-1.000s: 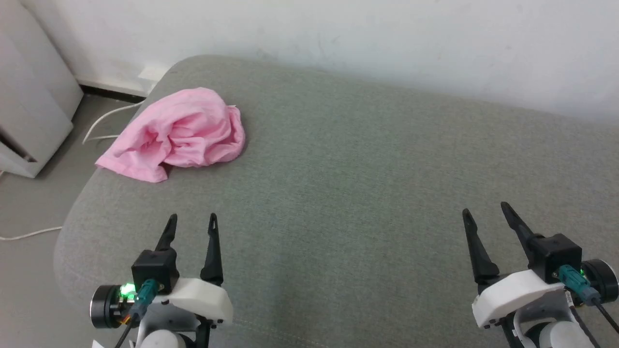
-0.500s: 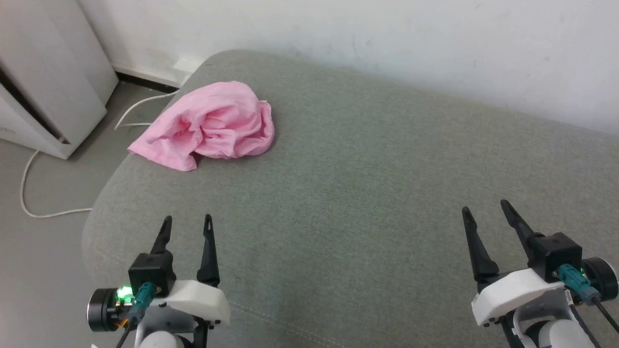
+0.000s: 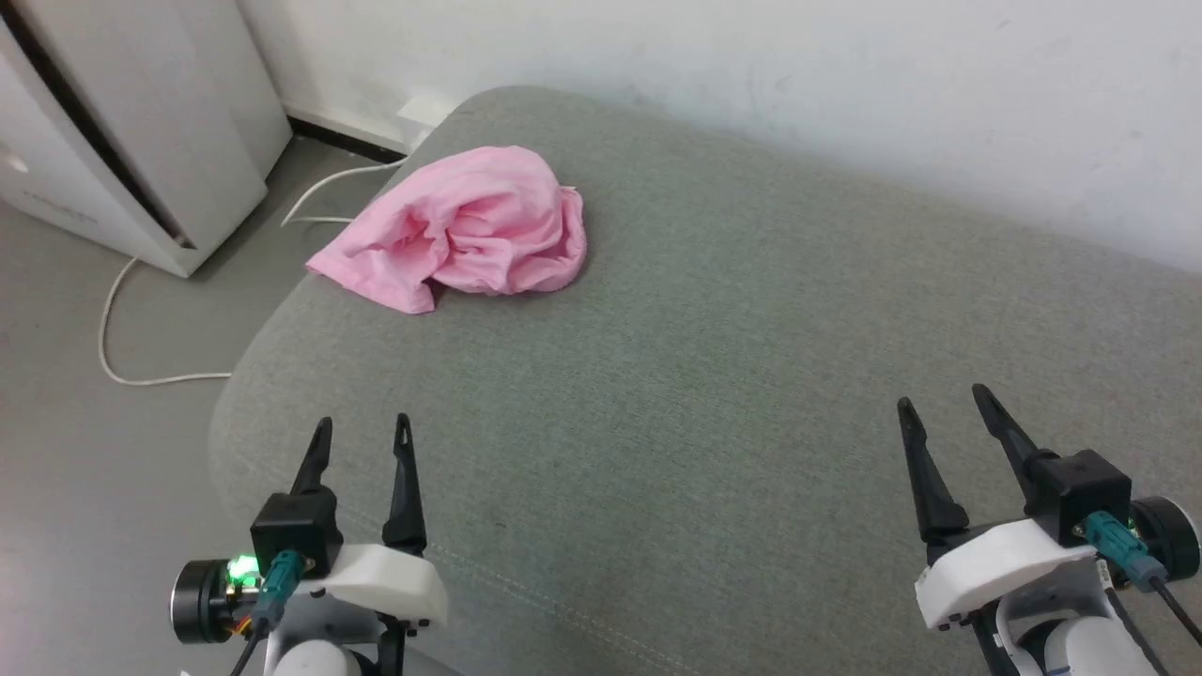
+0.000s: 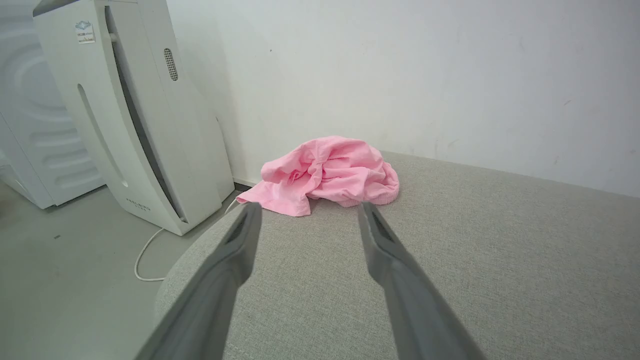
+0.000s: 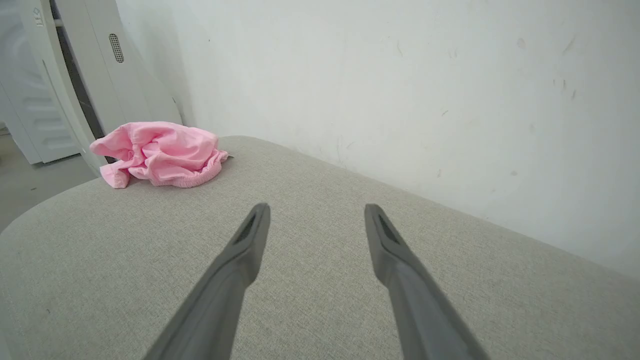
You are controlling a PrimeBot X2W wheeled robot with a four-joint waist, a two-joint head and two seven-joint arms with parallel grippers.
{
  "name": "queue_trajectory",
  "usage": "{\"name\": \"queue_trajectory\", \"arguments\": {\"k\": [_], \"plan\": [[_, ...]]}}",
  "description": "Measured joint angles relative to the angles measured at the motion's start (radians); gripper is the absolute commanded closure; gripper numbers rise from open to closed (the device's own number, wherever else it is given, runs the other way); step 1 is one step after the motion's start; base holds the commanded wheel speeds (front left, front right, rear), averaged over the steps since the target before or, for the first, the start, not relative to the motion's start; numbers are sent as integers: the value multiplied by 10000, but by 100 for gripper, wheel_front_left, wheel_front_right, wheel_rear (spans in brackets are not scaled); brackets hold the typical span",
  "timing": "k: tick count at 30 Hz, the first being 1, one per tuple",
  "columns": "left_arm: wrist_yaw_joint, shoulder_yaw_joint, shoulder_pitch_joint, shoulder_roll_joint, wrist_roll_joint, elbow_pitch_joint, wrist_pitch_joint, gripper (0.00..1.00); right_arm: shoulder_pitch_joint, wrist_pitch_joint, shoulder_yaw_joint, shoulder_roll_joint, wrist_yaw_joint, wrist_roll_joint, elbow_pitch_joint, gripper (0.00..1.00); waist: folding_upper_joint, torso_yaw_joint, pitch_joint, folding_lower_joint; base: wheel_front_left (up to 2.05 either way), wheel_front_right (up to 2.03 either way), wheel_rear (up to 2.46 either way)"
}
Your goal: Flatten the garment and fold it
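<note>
The pink garment (image 3: 465, 227) lies crumpled in a heap at the far left corner of the grey cushioned surface (image 3: 714, 376). The left wrist view shows the garment (image 4: 325, 175) straight ahead, beyond the fingertips; its gathered waistband faces the right wrist view, where the garment (image 5: 160, 160) sits at the far left. My left gripper (image 3: 364, 430) hovers open over the near left edge, well short of the cloth. Far across on the right, my right gripper (image 3: 942, 399) is open too, with nothing between its fingers.
A white appliance (image 3: 141, 141) stands on the floor left of the cushion, with a white cable (image 3: 122, 329) trailing across the floor. A white wall (image 3: 751, 75) runs close behind the cushion. The cushion's left edge curves down to the floor.
The whole head view has shifted, so the camera has turned left; garment and cushion now sit further right in the picture. Both grippers stay open in the same pose.
</note>
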Motion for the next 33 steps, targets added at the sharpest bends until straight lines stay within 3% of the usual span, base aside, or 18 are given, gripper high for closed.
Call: {"name": "queue_trajectory", "arguments": {"k": [33], "plan": [[383,-44,-184,192,-464,428,-669,0,-310,-339,10,6,-2,100,228,0,0,1638,195,0,0,0,0]]}}
